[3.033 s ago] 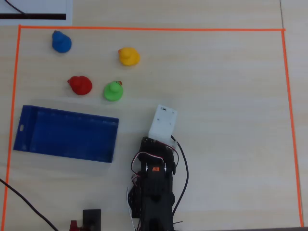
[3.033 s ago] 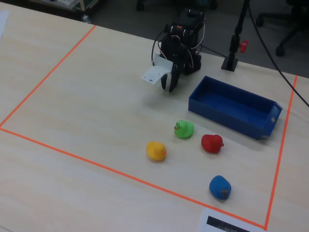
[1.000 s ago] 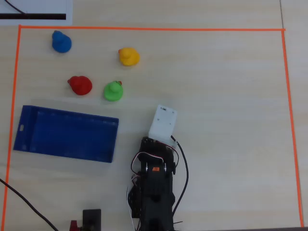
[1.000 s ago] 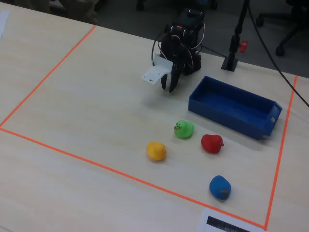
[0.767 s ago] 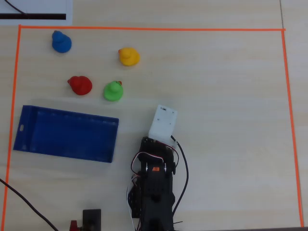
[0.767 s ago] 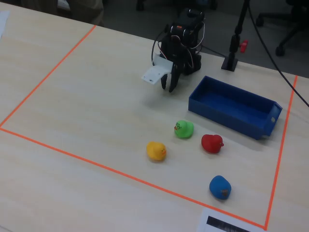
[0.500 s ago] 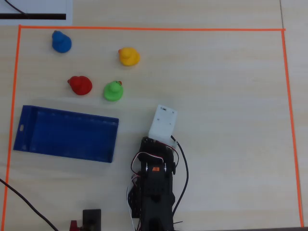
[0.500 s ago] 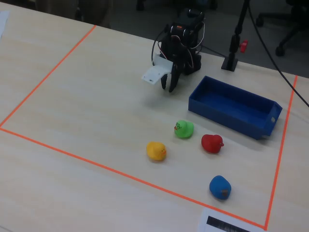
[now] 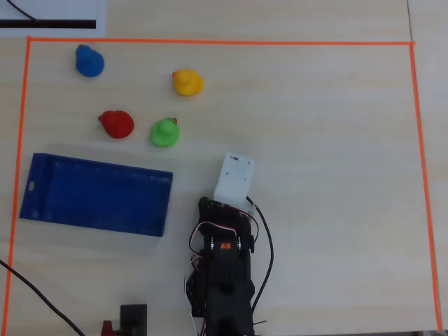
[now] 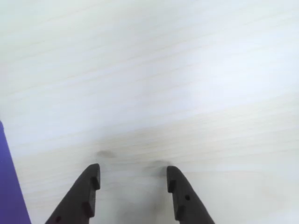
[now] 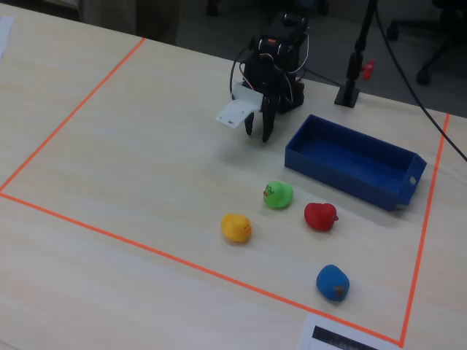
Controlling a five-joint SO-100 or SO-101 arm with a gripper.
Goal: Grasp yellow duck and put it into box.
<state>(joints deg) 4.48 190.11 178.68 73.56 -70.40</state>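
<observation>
Gripper point(image 10: 132, 173) hangs low over bare table point(image 9: 329, 140), jaws spread with a clear gap and nothing between them; the wrist view shows only wood grain ahead plus a sliver of blue at its left edge, probably the rim of the box point(image 9: 94, 194). Arm sits folded close to its base, which reads as a start posture; reach toward the target judged not yet begun.

Landmark: box.
- Yellow duck point(image 9: 187, 82): in the overhead view up and right of the box's right end, well apart from it, and well apart from the gripper.
- Green duck point(image 9: 164, 131): between the yellow duck and the box, near the box's upper right corner.
- Red duck point(image 9: 116, 124): just above the box's long upper edge.
- Blue duck point(image 9: 89, 60): farthest above the box, near the orange tape line point(image 9: 210, 42).

Box is empty. The green duck lies close to the likely approach line from the arm, so nudging it seems the main risk.
</observation>
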